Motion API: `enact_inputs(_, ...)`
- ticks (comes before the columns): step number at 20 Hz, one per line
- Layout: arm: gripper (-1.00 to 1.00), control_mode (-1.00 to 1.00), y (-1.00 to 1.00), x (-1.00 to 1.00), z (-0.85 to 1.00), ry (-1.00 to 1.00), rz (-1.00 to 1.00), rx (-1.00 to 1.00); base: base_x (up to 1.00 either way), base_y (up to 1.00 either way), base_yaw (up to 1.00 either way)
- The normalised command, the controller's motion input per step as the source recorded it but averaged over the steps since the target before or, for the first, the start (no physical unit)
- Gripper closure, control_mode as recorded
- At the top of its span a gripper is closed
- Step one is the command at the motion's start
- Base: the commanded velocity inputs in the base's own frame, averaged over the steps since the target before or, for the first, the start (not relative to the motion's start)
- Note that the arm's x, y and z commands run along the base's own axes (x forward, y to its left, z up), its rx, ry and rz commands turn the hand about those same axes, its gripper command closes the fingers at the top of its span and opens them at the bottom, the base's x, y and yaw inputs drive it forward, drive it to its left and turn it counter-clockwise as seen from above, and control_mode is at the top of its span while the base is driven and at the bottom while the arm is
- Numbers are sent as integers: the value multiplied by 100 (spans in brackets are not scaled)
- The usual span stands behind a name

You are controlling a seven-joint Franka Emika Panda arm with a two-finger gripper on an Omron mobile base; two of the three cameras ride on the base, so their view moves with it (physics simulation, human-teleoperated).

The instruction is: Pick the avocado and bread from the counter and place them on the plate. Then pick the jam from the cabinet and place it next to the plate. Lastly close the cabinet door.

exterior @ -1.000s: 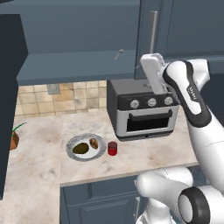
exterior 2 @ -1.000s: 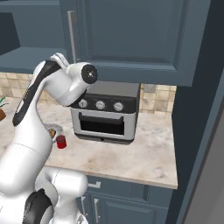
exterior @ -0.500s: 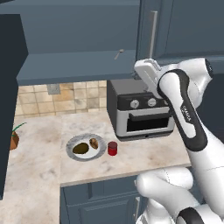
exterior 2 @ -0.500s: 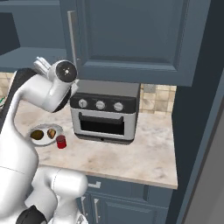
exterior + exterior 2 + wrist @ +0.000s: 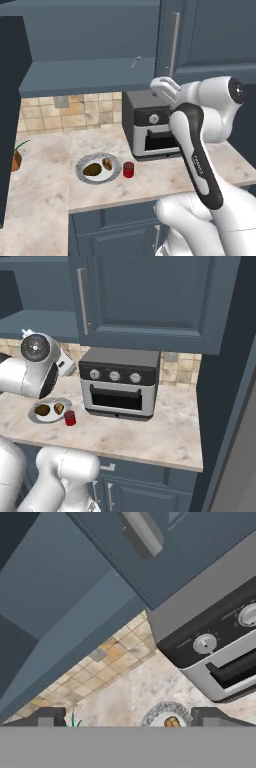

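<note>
While raised, end effector (image 5: 127,716) agape, tilted

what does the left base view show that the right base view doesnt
Left base view alone: the open cabinet door edge-on at the far left and a potted plant on the counter. Both: a tall dark panel at the counter's right end, the plate carrying the avocado and bread, the red jam beside it, the toaster oven, and the closed upper cabinet with its handle.
</note>
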Motion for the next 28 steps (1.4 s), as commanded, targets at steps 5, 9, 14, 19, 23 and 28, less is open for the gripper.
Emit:
enact_inputs(5,-100,-100,1,-35,0,0,-11,-7,0,0,0)
enact_inputs(9,-100,-100,1,-34,0,0,-9,-12,0,0,0)
enact_inputs(14,-100,-100,0,-34,0,0,-8,-14,0,0,0)
enact_inputs(19,-100,-100,2,-33,0,0,-7,-17,0,0,0)
enact_inputs(23,-100,-100,9,-30,0,0,-9,-21,0,0,0)
enact_inputs(28,-100,-100,10,-30,0,0,-9,-21,0,0,0)
